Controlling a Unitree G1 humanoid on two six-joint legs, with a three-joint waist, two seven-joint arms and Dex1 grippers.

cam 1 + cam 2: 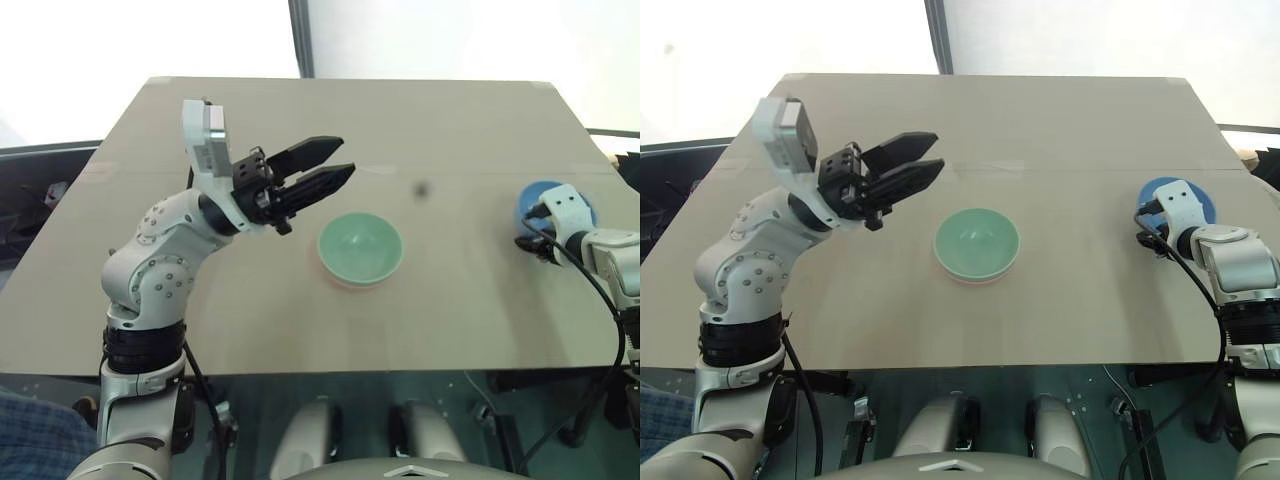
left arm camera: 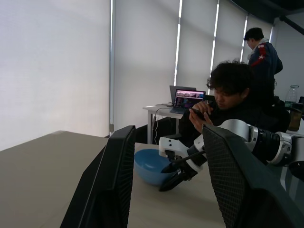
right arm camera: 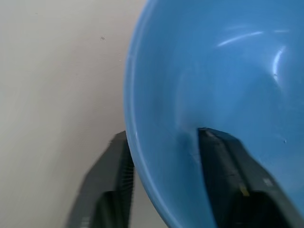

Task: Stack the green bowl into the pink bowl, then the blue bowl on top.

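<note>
We see right gripper [image 3: 161, 175] astride blue bowl [image 3: 228, 85] rim at counter's [image 1: 300, 120] 3 o'clock; left gripper [image 1: 328, 165] open, empty; green bowl [image 1: 360, 247] nested in pink bowl [image 1: 345, 284], centre.

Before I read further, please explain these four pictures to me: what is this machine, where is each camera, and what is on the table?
This is a humanoid robot with two arms, each ending in a two-fingered black claw. Two pictures come from its head, looking down; the other two come from cameras on its wrists. On the tan table a green bowl sits nested in a pink bowl, of which just the rim peeks out. The left claw hangs above the table, open and empty. The right claw has one finger inside the blue bowl and one outside, straddling its wall. The left wrist picture also shows two people behind the table.
</note>
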